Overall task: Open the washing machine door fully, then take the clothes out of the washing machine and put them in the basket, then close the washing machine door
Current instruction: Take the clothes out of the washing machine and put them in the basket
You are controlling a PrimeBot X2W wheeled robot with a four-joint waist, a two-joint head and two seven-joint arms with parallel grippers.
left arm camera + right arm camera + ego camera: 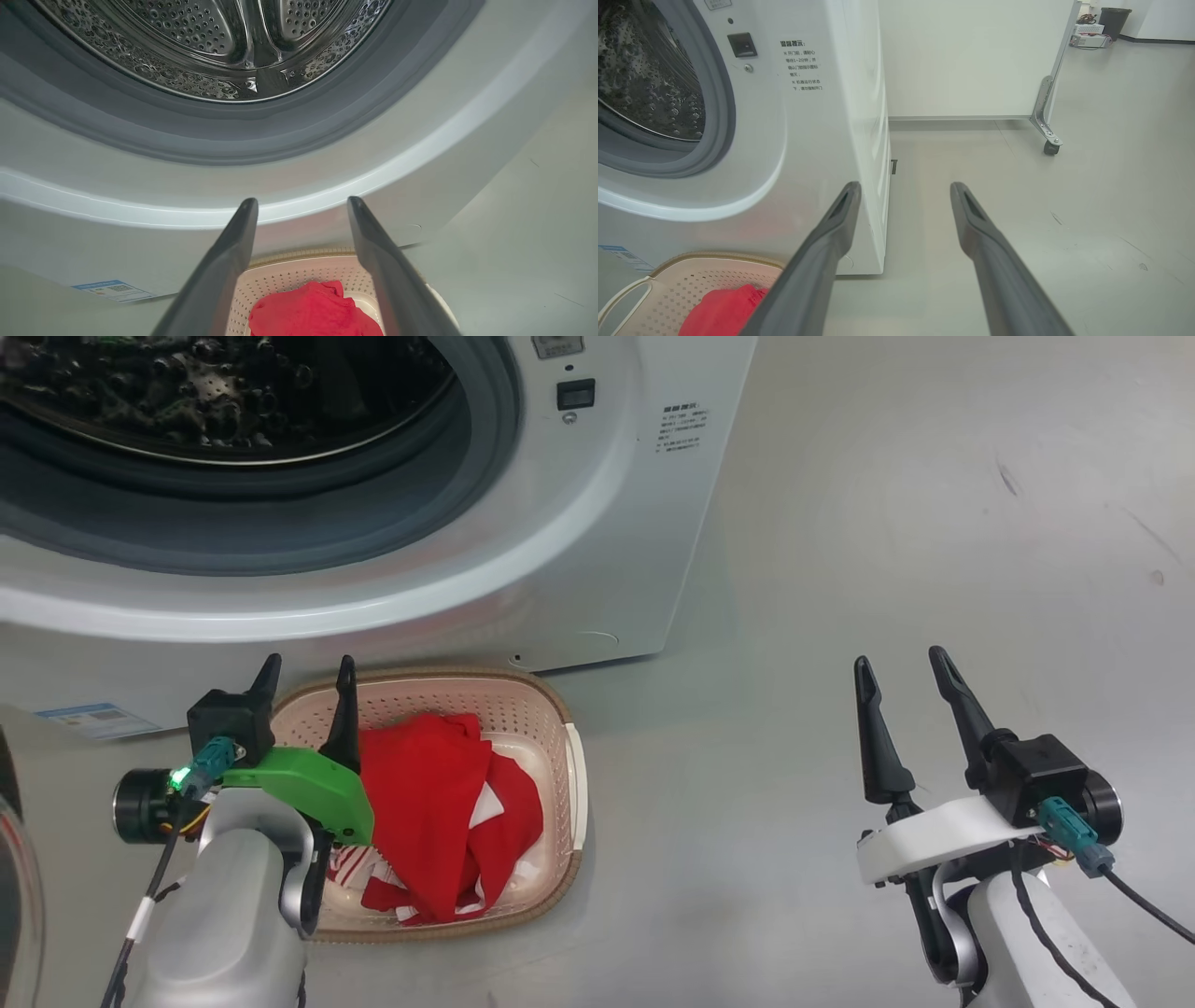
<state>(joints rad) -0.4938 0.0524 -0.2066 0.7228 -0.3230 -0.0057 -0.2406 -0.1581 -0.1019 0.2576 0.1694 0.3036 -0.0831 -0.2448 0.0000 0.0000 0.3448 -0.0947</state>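
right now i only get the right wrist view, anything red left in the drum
Observer: None that I can see. The left wrist view looks into the steel drum, and the part it shows is bare metal.
Operator: ok and my other arm
Observer: The left gripper is open over the cream basket, with nothing between its fingers.
Operator: whole pile in there
Observer: Yes. The head view shows the red clothes heaped inside it, none draped over the visible rim.

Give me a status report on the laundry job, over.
Left gripper, right gripper open, empty. Bright red white-striped clothes in cream perforated plastic basket. White front-loading washing machine open, steel drum looks empty. No obstruction seen.
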